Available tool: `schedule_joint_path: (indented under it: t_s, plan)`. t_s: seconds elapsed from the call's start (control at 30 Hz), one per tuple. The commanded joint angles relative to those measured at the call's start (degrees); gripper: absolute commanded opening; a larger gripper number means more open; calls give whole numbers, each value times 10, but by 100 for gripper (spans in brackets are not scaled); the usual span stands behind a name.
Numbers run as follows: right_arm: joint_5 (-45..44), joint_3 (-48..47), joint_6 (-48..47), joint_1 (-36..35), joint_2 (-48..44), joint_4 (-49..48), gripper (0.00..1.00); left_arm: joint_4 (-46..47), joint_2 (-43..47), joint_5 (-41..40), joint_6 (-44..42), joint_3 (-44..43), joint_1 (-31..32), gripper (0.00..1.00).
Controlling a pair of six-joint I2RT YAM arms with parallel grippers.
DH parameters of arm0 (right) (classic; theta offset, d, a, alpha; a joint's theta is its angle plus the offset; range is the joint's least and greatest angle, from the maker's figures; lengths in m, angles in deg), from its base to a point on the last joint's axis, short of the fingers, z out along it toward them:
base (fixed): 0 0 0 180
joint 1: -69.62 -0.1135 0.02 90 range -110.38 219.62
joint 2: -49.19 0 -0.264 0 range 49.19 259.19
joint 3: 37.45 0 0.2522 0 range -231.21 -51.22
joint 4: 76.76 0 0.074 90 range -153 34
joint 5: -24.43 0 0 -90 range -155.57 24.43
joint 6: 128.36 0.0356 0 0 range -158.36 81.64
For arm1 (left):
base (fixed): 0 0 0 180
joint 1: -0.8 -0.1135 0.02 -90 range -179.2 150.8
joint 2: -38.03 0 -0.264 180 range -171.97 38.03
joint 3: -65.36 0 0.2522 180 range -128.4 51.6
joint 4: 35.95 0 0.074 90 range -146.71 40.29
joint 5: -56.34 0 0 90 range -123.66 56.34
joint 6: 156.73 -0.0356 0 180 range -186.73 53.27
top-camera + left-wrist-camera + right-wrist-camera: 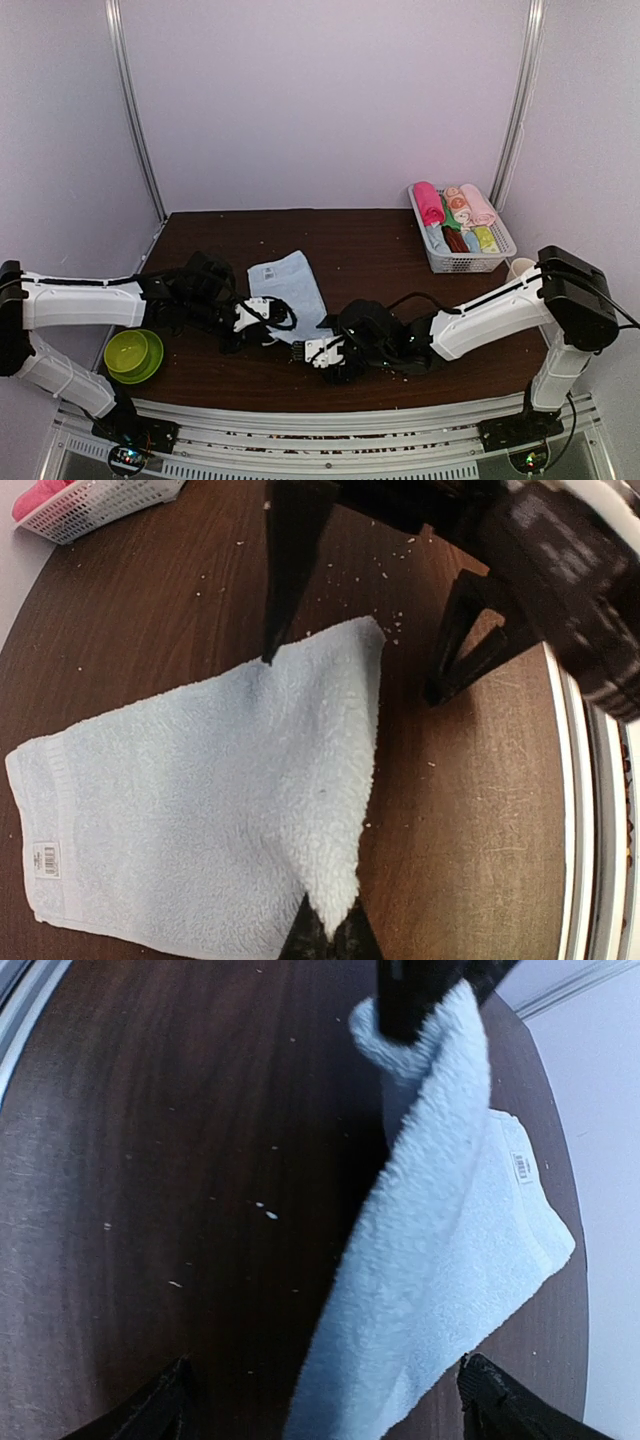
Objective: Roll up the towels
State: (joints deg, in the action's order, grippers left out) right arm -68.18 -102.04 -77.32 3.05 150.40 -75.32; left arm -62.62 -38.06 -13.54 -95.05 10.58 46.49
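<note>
On the wood-grain tabletop, left tool pinches one corner of the fluffy blue towel, right tool spread; green bowl shows overhead only.

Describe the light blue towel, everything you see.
The light blue towel is soft terry cloth with a hemmed band at one end and a small white tag near it. It lies unrolled, mostly flat, on the dark wood table. The left gripper pinches one near corner, lifting that edge into a fold. The right gripper stands open at the next corner, one finger at its edge.
</note>
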Motion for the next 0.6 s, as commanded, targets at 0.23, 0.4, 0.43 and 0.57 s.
schedule_joint_path:
  t_s: [0.23, 0.4, 0.43, 0.57]
  plan:
    - [-156, 68, 34, -59, 23, -143, 78, 77, -10, 24, 18, 34, -4, 0]
    - [-216, 58, 34, -62, 57, -156, 53, 106, -5, 15, 19, 54, -4, 0]
    - [-217, 61, 32, -63, 57, -160, 53, 109, -3, 14, 20, 57, -4, 0]
    - [-230, 75, 31, -65, 53, -182, 53, 124, 5, 11, 21, 69, -4, 0]
